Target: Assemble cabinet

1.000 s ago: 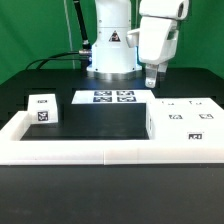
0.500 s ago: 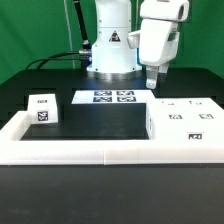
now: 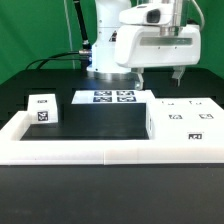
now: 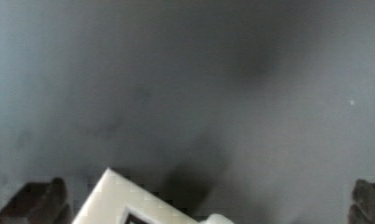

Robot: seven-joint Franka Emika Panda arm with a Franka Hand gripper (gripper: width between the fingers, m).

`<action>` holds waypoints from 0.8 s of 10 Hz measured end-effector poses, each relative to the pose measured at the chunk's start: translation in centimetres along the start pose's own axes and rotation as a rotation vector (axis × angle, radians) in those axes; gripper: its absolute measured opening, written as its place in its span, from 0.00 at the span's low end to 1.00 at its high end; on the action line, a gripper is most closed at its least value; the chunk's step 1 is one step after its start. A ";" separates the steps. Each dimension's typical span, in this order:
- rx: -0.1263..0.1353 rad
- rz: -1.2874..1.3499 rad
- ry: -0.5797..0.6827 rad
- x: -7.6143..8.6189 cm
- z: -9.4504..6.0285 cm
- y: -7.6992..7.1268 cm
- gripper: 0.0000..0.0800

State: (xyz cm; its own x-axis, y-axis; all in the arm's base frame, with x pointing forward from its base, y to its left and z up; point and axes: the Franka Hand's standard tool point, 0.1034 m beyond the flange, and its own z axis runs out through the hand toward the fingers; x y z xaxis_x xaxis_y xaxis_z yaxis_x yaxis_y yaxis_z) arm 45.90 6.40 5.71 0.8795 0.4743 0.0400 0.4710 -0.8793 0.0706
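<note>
The gripper (image 3: 160,77) hung above the back part of the black desk (image 3: 100,122), its two fingers (image 3: 140,79) wide apart with nothing between them — the wrist view showed blurry desk and a white corner (image 4: 139,205) I could not name. The cabinet (image 3: 185,122) sat on the exterior view's right, touching the low white rail (image 3: 90,152) across the middle of the desk. A small tagged block (image 3: 42,108) stood by the edge on the exterior view's left — well apart from the cabinet — and the marker board (image 3: 112,97) lay near the back edge.
</note>
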 end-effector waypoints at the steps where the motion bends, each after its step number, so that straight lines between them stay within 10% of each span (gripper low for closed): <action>1: 0.009 0.027 0.007 0.1 0.0 -0.4 1.00; 8: 0.039 0.418 -0.008 1.2 2.6 -2.7 1.00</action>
State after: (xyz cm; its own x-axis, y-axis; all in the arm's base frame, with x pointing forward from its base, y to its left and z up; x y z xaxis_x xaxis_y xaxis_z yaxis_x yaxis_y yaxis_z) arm 45.85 9.21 2.96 0.9958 0.0764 0.0498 0.0759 -0.9970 0.0119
